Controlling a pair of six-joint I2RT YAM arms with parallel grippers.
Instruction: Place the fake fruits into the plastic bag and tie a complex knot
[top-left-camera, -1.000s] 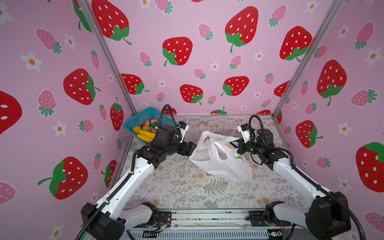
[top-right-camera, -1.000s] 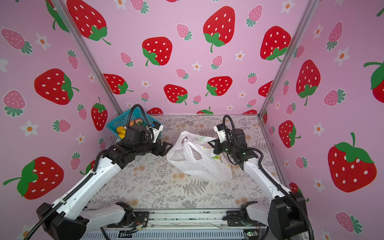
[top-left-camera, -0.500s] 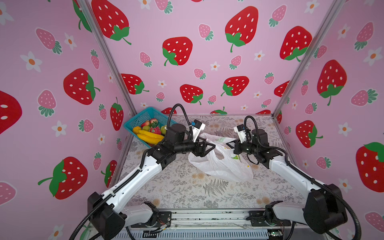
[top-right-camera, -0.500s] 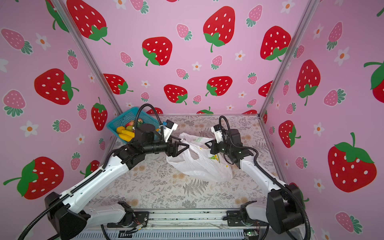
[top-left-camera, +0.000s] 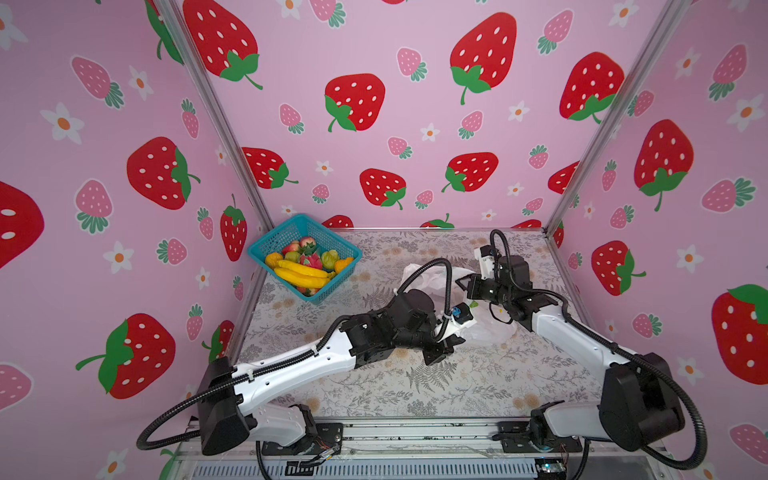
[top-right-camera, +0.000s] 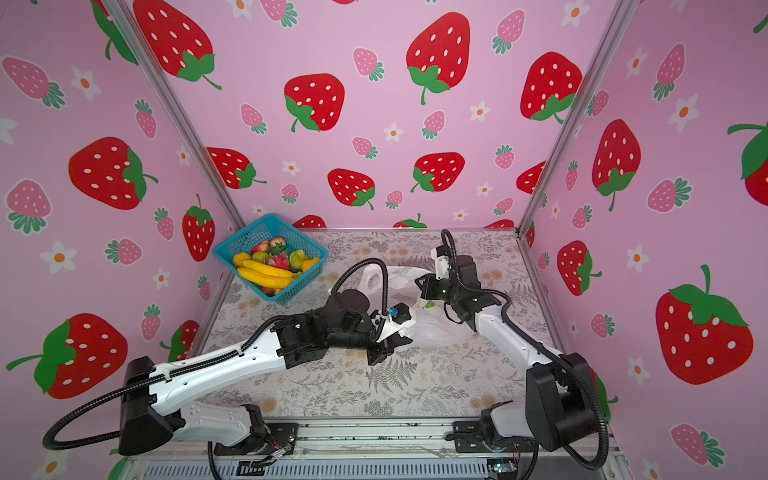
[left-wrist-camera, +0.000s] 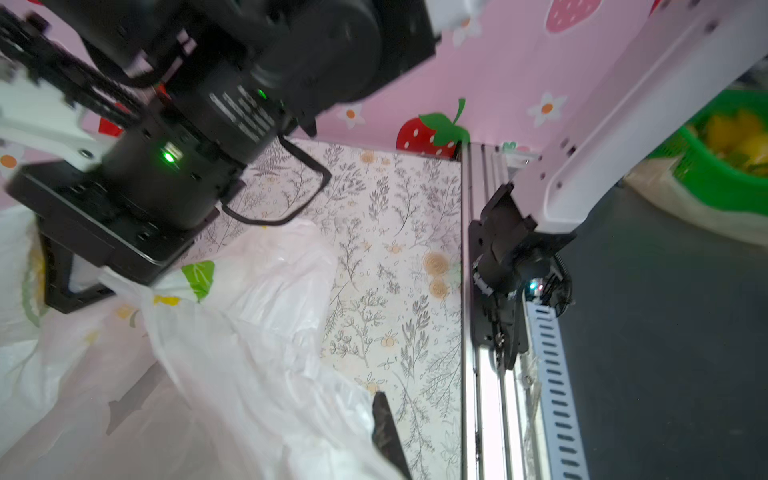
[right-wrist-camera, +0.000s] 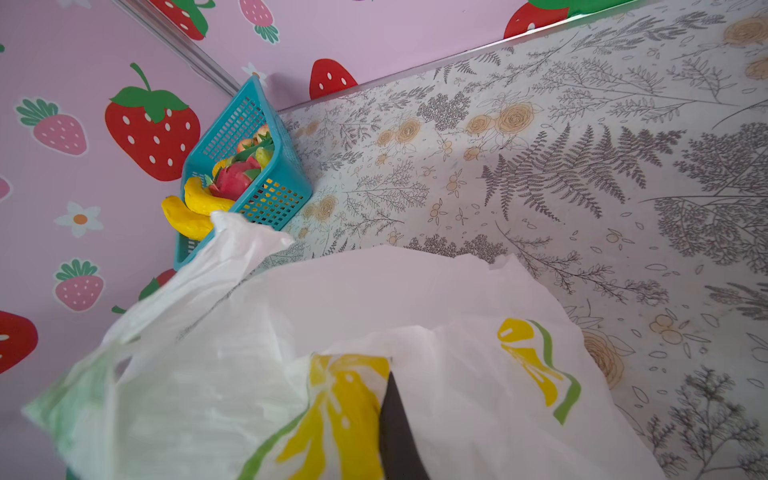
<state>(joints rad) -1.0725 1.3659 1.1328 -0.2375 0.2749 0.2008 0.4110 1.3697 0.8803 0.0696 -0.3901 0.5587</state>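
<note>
Now reaching inward, left gripper (top-left-camera: 448, 347) and right gripper (top-left-camera: 464, 286) pinch the plastic bag (top-left-camera: 492, 329).

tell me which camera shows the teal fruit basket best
Both top views: they look down into the teal basket, so the fake fruits inside show clearly. The right wrist view shows it side-on, partly behind the plastic bag. The left wrist view misses it.

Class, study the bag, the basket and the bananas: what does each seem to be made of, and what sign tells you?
Bag: thin plastic film, semi-translucent white with printed lemons; it creases and drapes softly.
Basket: rigid moulded plastic, teal, with an even square mesh in its walls.
Bananas: probably moulded plastic or foam, uniform yellow with a dull sheen; the look leaves it open.
</note>
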